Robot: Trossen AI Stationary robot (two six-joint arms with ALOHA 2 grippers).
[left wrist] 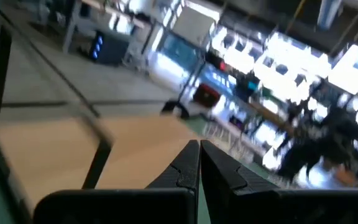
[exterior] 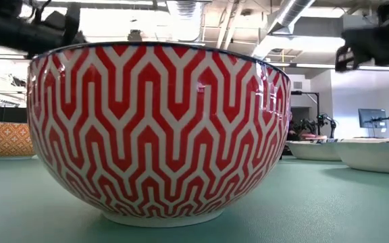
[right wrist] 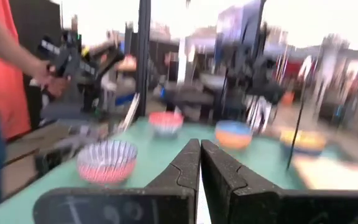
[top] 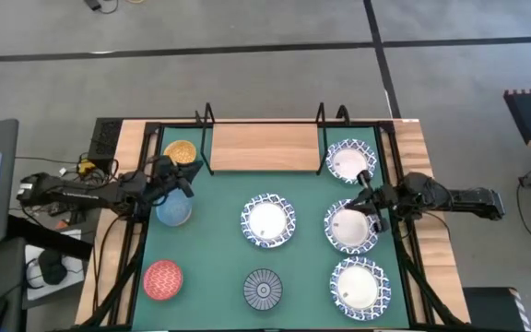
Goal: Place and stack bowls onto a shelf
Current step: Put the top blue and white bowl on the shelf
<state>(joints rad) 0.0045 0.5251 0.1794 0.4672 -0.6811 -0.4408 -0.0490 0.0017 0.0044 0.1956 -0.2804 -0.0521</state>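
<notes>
My right gripper (top: 369, 205) hovers, jaws closed and empty, over a blue-rimmed white bowl (top: 350, 228); my left gripper (top: 186, 183), likewise shut, nears the bare light-wood shelf (top: 264, 148). Best open wide, descend squarely over the rim.

No lettering, label, brand or number is showing legibly anywhere in these views, on the table things or beyond.
</notes>
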